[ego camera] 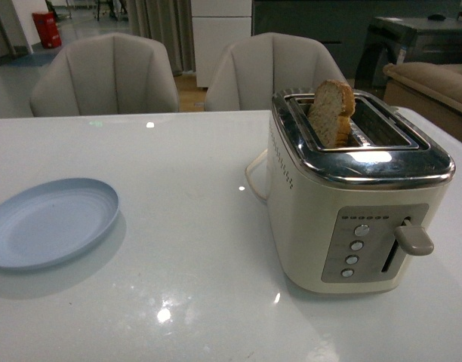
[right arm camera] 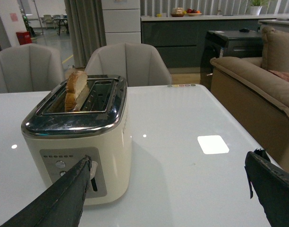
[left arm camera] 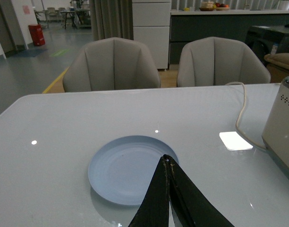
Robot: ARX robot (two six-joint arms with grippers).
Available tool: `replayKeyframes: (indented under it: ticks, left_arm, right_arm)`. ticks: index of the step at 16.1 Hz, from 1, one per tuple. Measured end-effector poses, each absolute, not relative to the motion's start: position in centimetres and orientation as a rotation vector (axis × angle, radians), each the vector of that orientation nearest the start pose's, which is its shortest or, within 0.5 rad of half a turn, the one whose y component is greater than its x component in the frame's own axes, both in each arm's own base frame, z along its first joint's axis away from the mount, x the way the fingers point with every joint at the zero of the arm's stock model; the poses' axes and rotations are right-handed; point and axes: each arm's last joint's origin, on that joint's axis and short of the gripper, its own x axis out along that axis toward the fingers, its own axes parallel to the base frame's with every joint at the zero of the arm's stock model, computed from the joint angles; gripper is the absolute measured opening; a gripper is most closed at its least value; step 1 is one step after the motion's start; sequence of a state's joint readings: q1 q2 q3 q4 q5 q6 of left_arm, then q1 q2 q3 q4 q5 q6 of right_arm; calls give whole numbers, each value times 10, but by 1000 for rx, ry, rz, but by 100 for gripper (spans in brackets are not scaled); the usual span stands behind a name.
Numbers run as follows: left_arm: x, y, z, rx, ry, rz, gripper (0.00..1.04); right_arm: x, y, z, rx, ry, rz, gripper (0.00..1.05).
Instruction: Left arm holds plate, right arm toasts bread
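the white surface [ego camera: 186,226] is seen carrying a cream toaster [ego camera: 344,204] and, well apart, the plate [ego camera: 50,222]. the bread [ego camera: 331,113] is stood in a toaster slot. the left arm's fingers [left arm camera: 168,189] are pressed together above the plate; the right arm's fingers [right arm camera: 73,189] are spread wide.

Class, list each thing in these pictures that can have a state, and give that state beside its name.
bread: standing up out of the left toaster slot
toaster: upright on the table
toaster lever: up
plate: empty, flat on the table
left gripper: shut, holding nothing, above the plate's near rim
right gripper: open, facing the toaster
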State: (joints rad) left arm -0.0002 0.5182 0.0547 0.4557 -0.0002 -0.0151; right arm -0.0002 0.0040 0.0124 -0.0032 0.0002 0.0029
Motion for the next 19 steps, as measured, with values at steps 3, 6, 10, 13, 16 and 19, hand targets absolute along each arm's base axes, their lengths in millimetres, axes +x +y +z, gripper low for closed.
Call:
replayKeyframes:
  ticks: [3, 6, 10, 13, 16, 19]
  left_arm:
    - [125, 0, 168, -15, 1, 0, 2]
    - [119, 0, 171, -15, -19, 0, 2]
    - [114, 0, 170, -15, -12, 0, 2]
    - [111, 0, 170, -15, -11, 0, 2]
    - [105, 0, 168, -15, 7, 1, 2]
    - [97, 0, 169, -15, -13, 2, 2]
  right_arm:
    - [97, 0, 167, 3, -5, 0, 98]
    - [97, 0, 167, 3, -5, 0, 98]
    - [97, 0, 167, 3, -5, 0, 98]
    - [97, 0, 167, 3, -5, 0, 98]
    - [97, 0, 167, 3, -5, 0, 98]
    - [97, 0, 167, 3, -5, 1, 98]
